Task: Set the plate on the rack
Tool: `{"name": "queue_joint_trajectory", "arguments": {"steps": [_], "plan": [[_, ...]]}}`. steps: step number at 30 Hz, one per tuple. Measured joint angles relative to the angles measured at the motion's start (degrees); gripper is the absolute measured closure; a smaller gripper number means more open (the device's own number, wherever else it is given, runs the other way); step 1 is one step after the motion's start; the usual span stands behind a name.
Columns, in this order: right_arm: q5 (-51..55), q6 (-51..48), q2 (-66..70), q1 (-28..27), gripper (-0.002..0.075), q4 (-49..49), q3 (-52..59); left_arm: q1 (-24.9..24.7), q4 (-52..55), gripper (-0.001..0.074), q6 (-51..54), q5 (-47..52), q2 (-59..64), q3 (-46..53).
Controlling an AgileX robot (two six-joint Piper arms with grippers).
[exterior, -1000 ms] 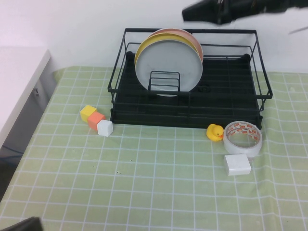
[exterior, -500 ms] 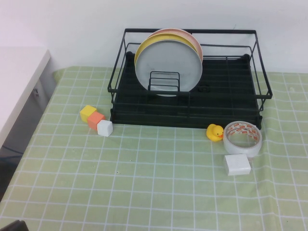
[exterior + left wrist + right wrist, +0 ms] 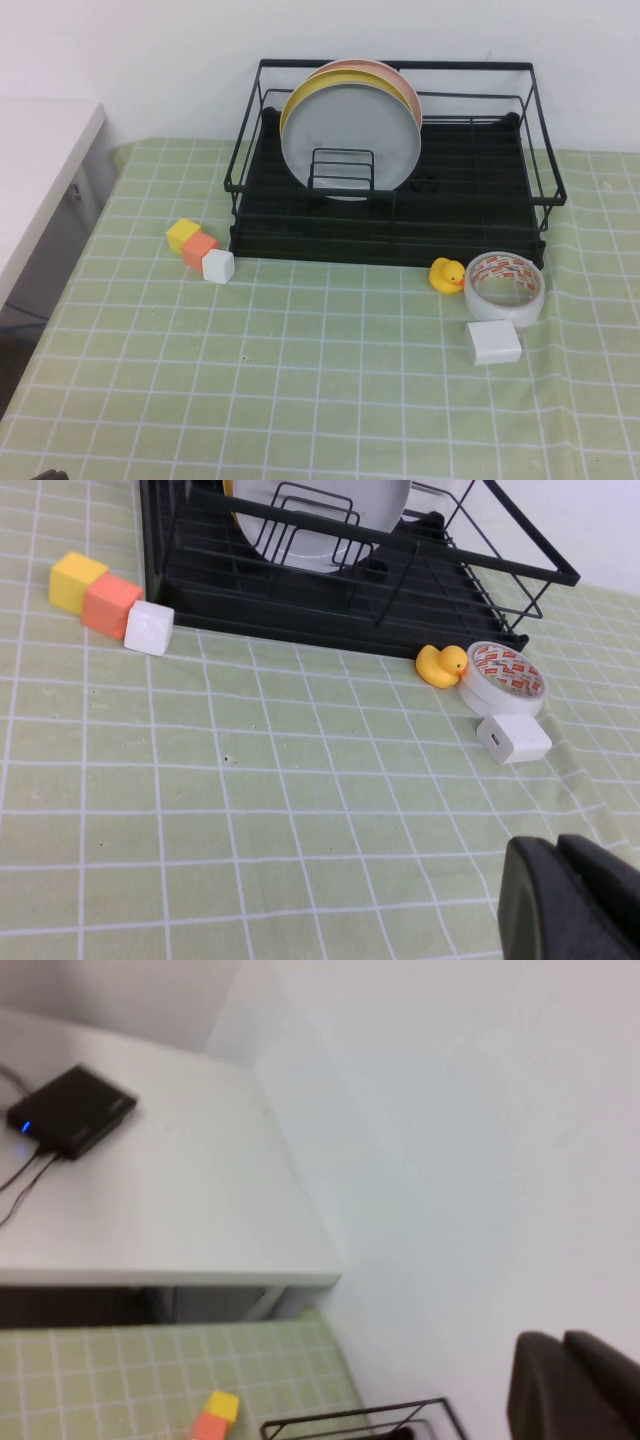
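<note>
The light grey-blue plate (image 3: 350,135) stands upright in the black wire rack (image 3: 395,64), foremost of three plates, leaning behind the small wire dividers. A yellow plate and a pink plate stand right behind it. The plate (image 3: 385,500) and rack (image 3: 300,630) also show in the left wrist view. My left gripper (image 3: 560,900) is shut and empty, well above the table's near side, away from the rack. My right gripper (image 3: 565,1390) is shut and empty, raised high and facing the white wall, with a rack corner (image 3: 350,1422) below it. Neither gripper shows in the high view.
Yellow (image 3: 183,234), orange (image 3: 200,249) and white (image 3: 218,266) blocks lie left of the rack's front. A rubber duck (image 3: 447,274), a tape roll (image 3: 505,287) and a white adapter (image 3: 493,342) lie at the front right. A white side table (image 3: 40,160) stands at the left.
The right arm, dark at the top of the high view a second ago, has left that view. The left arm's dark tip at the bottom left corner has drawn back out.
</note>
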Motion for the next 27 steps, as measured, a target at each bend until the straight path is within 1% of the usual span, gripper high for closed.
{"name": "queue_joint_trajectory", "arguments": {"steps": [5, 9, 16, 18, 21, 24, 27], "plan": [[0.0, 1.8, -7.1, 0.0, 0.0718, -0.8, 4.2, 0.0, 0.0, 0.0736, -0.1, 0.0, 0.0, 0.0], [0.0, 2.1, -14.7, 0.0, 0.0718, -0.8, 12.4, 0.0, 0.0, 0.0736, -0.1, 0.1, 0.0, 0.0], [0.0, 3.2, -30.4, 0.0, 0.0718, -1.5, 35.0, 0.0, 0.0, 0.0736, -0.1, 0.2, 0.0, 0.0], [-0.1, 6.4, -34.8, 0.0, 0.0718, -3.6, 42.4, 0.0, 0.0, 0.0736, -0.1, 0.2, 0.0, 0.0], [-0.6, 13.8, -42.4, 0.0, 0.0718, -11.3, 55.2, 0.0, 0.1, 0.0736, -0.1, 0.2, 0.0, 0.0], [-6.4, 16.2, -49.9, 0.0, 0.0718, -15.8, 68.2, 0.0, 0.1, 0.0736, -0.1, 0.3, 0.0, 0.0], [-20.3, 16.2, -57.2, 0.0, 0.0718, -19.7, 81.7, 0.0, 0.1, 0.0736, -0.1, 0.3, 0.0, 0.0]]}}
